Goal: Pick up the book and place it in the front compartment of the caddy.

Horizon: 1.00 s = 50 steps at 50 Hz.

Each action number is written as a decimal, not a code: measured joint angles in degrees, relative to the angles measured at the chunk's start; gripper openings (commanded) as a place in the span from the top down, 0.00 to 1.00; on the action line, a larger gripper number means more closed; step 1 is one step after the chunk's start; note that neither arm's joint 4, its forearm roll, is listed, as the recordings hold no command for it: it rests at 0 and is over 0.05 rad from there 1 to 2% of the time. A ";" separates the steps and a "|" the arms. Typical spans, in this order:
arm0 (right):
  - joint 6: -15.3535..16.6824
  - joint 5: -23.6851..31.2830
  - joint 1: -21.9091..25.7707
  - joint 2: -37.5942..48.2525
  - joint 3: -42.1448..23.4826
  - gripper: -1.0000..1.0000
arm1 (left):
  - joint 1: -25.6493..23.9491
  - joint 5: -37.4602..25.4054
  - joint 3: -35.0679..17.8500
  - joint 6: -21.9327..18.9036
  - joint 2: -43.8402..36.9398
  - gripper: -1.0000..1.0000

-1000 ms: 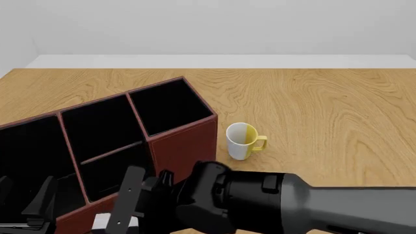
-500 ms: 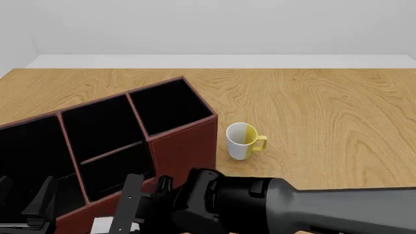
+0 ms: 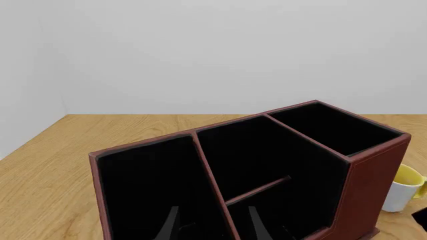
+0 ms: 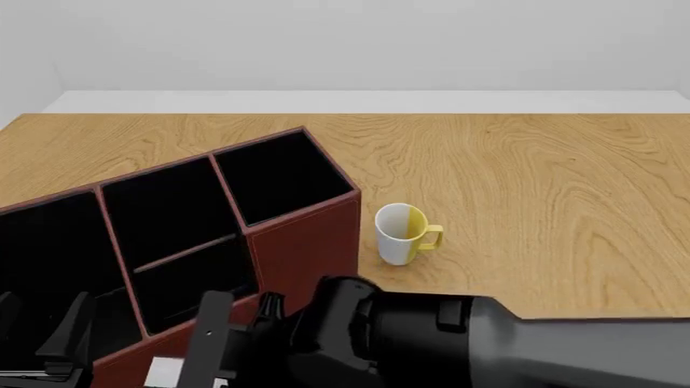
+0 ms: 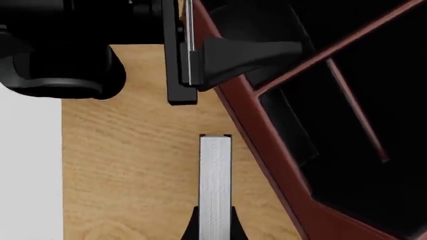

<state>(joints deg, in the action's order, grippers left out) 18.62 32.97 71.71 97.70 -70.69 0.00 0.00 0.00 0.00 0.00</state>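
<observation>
Matt wood-grain table (image 4: 539, 186), leather-like red-brown caddy (image 4: 307, 242) with matt black lining, glossy ceramic-looking mug (image 4: 401, 233)

Bright, even, shadowless-looking light; renders are sharp, with no glare or blur. The caddy (image 4: 302, 242) interior reads pure black, and faint shade lies beside it

Book (image 5: 215, 180) on edge beside caddy (image 5: 280, 165).

Caddy (image 4: 216, 242) sits at table's (image 4: 539, 178) left near side, angled. Mug (image 4: 405, 234) just right of it, apart. My right gripper (image 5: 215, 227) is low at caddy's near wall, outside it; book (image 5: 215, 185) between its fingers, over bare table. Front compartment (image 4: 194, 283) lies just beyond that wall. My left gripper (image 4: 44, 339) at caddy's left end.
</observation>
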 measured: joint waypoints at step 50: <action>1.08 30.29 9.15 -19.25 -19.19 1.00 | 0.00 0.00 0.00 0.00 0.00 0.00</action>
<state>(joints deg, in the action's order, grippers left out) 19.70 63.26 80.87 78.46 -89.88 0.00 0.00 0.00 0.00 0.00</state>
